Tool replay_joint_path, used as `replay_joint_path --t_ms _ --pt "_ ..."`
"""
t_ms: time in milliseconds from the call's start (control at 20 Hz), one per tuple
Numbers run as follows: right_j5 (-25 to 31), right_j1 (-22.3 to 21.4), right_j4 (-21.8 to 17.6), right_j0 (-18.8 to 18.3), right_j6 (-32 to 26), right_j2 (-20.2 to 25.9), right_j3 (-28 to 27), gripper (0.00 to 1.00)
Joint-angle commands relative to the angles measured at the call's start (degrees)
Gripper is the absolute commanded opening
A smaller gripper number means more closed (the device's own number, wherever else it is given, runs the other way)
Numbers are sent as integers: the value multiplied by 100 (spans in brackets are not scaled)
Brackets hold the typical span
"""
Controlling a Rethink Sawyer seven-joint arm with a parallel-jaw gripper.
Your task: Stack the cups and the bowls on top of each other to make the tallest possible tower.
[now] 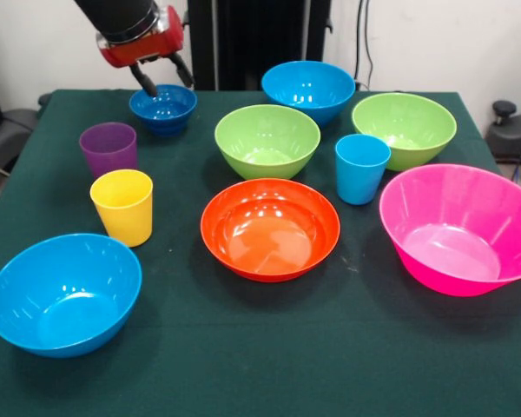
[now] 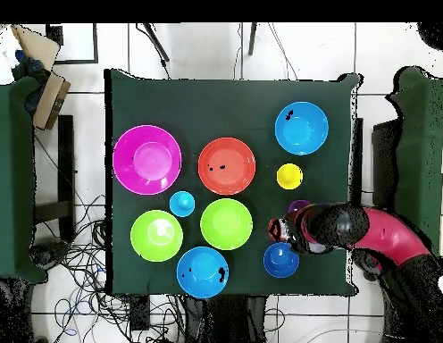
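Every bowl and cup stands upright, apart and empty on the green table (image 1: pixel 260 365). Nearest are a light blue bowl (image 1: pixel 63 294), the orange bowl (image 1: pixel 269 228) and the large pink bowl (image 1: pixel 460 228). Behind them stand the yellow cup (image 1: pixel 122 207), purple cup (image 1: pixel 108 149) and light blue cup (image 1: pixel 361 168), then two lime green bowls (image 1: pixel 267 140) (image 1: pixel 404 129). Farthest are the second light blue bowl (image 1: pixel 308 90) and the small dark blue bowl (image 1: pixel 162 108). The gripper (image 1: pixel 162 80) hangs from the arm (image 2: pixel 386 234) just in front of that small bowl's near rim and above it, fingers spread and holding nothing.
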Motion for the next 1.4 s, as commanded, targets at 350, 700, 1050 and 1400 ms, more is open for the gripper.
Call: replay_joint_path --t_ms 350,700,1050,1400 --pt "479 345 -782 81 -1798 239 -680 100" --pt "529 496 -844 28 -1831 317 -801 100" --pt "670 603 -836 -37 -1936 413 -901 100" --pt "813 551 -809 -52 -1939 493 -923 100"
